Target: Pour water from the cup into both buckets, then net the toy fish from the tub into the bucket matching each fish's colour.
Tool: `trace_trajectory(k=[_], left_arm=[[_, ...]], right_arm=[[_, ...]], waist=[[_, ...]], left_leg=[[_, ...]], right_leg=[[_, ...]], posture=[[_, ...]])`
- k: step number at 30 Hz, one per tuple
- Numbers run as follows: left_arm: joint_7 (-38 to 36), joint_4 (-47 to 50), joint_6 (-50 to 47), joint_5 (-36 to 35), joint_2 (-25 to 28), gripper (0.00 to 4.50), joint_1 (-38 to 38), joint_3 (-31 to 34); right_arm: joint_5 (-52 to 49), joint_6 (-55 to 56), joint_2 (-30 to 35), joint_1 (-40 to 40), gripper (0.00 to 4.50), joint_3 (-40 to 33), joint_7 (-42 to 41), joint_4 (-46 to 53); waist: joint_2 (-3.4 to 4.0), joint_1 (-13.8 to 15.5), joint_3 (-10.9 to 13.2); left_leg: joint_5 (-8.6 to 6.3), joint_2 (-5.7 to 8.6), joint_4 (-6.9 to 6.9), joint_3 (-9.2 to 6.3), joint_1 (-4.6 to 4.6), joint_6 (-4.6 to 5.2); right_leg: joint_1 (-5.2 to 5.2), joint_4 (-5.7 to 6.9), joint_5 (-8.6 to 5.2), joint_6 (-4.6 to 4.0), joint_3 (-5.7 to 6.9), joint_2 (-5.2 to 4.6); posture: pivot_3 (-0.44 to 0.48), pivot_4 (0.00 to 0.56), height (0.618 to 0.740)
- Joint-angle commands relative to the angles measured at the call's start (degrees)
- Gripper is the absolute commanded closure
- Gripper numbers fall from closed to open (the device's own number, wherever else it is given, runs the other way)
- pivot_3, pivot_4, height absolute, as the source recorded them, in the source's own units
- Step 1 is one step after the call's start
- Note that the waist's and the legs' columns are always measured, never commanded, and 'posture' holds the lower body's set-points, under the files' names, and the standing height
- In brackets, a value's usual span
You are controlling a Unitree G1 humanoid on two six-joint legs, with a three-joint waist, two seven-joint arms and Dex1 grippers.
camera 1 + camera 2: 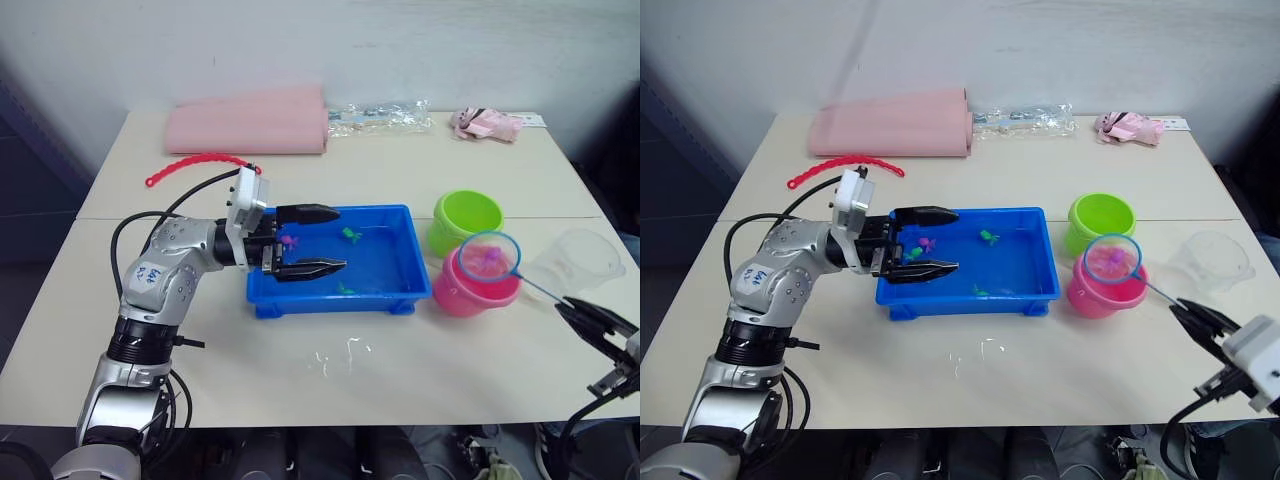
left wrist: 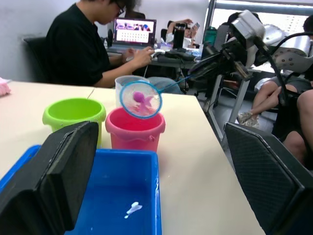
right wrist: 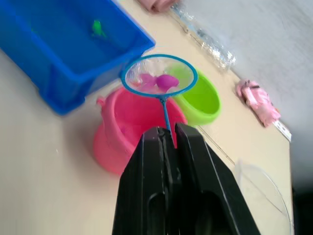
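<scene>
The table [image 1: 400, 185] carried everything, a pale top with a seam running across it. At its far edge lay a folded pink cloth [image 1: 250, 122], a crinkled clear bag [image 1: 385, 117] beside it, and a small pink packet [image 1: 486, 123] further right; a red beaded strip [image 1: 195, 167] curved in front of the cloth. The tub [image 1: 395, 292] sat near the middle of the table, bright blue, with a few toy fish [image 1: 351, 234] lying in it, green and pink. Just right of the tub stood the lime green bucket [image 1: 467, 218] and, nearer the robot and touching it, the pink bucket [image 1: 480, 287]. The cup [image 1: 585, 258] rested further right, clear and apart from the buckets. The left end effector [image 1: 312, 240] reached over the left end of the tub, its two fingers spread apart and grasping nothing. The right end effector [image 3: 167, 132] was clenched on the thin handle of the net [image 3: 159, 74], whose blue hoop hung over the pink bucket's rim. Inside the mesh lay a pink fish [image 3: 167, 82], seen above the pink bucket's mouth
</scene>
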State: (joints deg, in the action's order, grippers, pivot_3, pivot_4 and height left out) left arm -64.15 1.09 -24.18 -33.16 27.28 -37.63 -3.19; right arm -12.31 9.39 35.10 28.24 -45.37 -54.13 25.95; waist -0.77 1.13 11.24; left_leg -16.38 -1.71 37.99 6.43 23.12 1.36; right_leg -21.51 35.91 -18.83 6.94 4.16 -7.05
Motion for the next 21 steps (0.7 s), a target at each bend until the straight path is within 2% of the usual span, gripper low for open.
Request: trace_trajectory(k=[1, 5, 9, 14, 21], left_arm=[[-0.83, 0.16, 1.62, 0.53, -0.45, 0.04, -0.63, 0.14], [-0.91, 0.24, 2.46, 0.79, -0.81, 0.04, -0.09, 0.41], [-0.66, 0.46, 3.68, 1.38, -0.95, 0.04, 0.82, 0.58], [-0.51, 0.26, 4.46, 2.17, -0.68, 0.04, 1.35, 0.65], [-0.03, -0.23, 5.59, 3.33, -0.64, 0.04, 1.90, 0.90]], right_arm=[[7.06, 10.34, 1.67, -1.21, 4.50, -0.82, 3.86, -4.05], [16.33, 22.67, 4.98, -2.38, 4.50, 0.36, 7.70, -10.27], [27.47, 35.57, 9.68, -4.94, 4.50, -0.19, 15.03, -16.09], [35.93, 40.62, 14.08, -6.71, 4.50, -1.19, 22.60, -21.98], [37.00, 42.59, 18.51, -8.90, 4.50, 2.16, 27.87, -26.10]], waist=[[0.00, -0.17, 0.00], [0.00, -0.29, 0.00], [0.00, -0.36, 0.00], [-0.01, -0.33, 0.00], [-0.01, -0.93, 0.00]], left_leg=[[0.00, 0.00, 0.01, 0.01, -0.01, 0.00], [0.02, 0.00, 0.01, 0.04, -0.07, -0.04], [0.03, 0.00, 0.01, 0.04, -0.06, -0.06], [0.07, 0.00, 0.02, 0.03, -0.06, -0.10], [0.12, -0.01, 0.03, 0.01, -0.06, -0.11]], right_leg=[[0.00, 0.00, 0.00, 0.00, -0.02, 0.00], [0.01, 0.03, 0.01, 0.01, -0.10, -0.01], [0.00, 0.00, 0.01, 0.01, -0.10, -0.01], [0.02, 0.00, 0.01, 0.01, -0.10, -0.02], [0.03, 0.01, 0.01, 0.01, -0.09, -0.03]], posture=[[0.000, 0.150, 0.740], [0.000, 0.150, 0.740], [0.000, 0.150, 0.740], [0.000, 0.150, 0.740], [0.000, 0.150, 0.740]])
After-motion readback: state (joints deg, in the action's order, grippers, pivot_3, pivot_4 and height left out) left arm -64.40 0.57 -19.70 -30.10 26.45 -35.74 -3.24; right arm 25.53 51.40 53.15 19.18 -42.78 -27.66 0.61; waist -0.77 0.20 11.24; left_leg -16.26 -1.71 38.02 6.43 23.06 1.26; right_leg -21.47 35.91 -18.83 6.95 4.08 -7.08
